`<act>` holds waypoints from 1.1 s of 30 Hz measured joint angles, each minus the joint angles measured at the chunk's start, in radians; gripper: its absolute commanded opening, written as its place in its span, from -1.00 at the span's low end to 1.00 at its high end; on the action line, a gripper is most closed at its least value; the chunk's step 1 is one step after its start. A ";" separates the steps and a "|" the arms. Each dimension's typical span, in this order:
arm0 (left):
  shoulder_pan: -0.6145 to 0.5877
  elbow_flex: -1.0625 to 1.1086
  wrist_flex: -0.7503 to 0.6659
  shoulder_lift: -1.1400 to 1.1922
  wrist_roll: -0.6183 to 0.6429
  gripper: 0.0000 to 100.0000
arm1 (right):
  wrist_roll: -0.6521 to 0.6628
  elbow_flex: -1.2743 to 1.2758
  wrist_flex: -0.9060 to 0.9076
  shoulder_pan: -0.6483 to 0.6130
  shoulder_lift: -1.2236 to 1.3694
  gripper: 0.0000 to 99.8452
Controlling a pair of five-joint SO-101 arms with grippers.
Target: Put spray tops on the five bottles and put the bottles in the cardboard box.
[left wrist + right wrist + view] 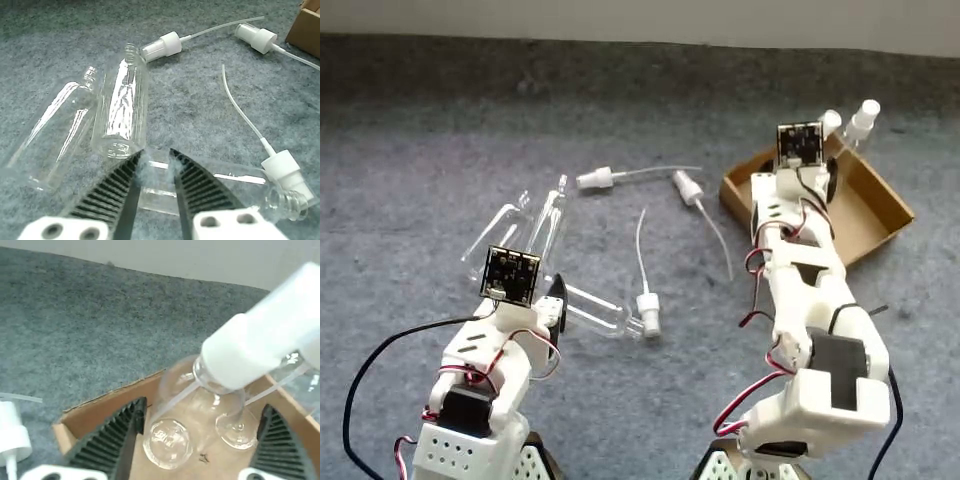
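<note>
Over the box [95, 415], the right gripper [202, 407] hangs with jaws spread wide and holds nothing. A capped bottle [172, 435] stands on its base between the jaws and touches neither; plumb or leaning, cannot tell. The other capped bottle [237, 432] is just beside it, and both are inside the box. The high view has the right arm stretched long, wrist pitched down over the box.

Left gripper [156, 154]: jaws a narrow slit apart, empty, tips poised just above the near bottle [225, 182], which lies on its side on the carpet [190, 100]. The near top [282, 167] rests by that bottle's neck, its tube [240, 110] trailing away. Second bottle [122, 110] and third bottle [55, 130] lie side by side beyond. Past them are a far top [162, 45] and, nearer the box, a last top [257, 37]. The left arm is folded low.

Judgement: two of five are done, and the step in hand is seizing the near bottle.
- The jaws seem lined up along its length, near the base end. Turn the wrist until they span the body, and open wider first.
- Grip mid-body and leave the neck free.
- Clear, round plastic will likely roll, so close slowly and centred.
- Feed the floppy tube into the neck before seating the top.
- The right gripper should lift straight up, or it may topple the capped bottles.
</note>
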 measured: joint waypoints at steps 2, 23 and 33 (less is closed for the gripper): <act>0.000 0.000 0.000 0.000 0.000 -0.89 | 0.000 0.000 0.044 0.000 -0.017 -0.37; -0.002 0.000 0.000 0.000 0.000 -0.90 | 0.000 0.002 0.631 0.000 -0.566 -0.38; -0.137 0.000 0.000 0.000 0.000 -0.90 | 0.000 0.002 0.942 -0.189 -0.961 -0.38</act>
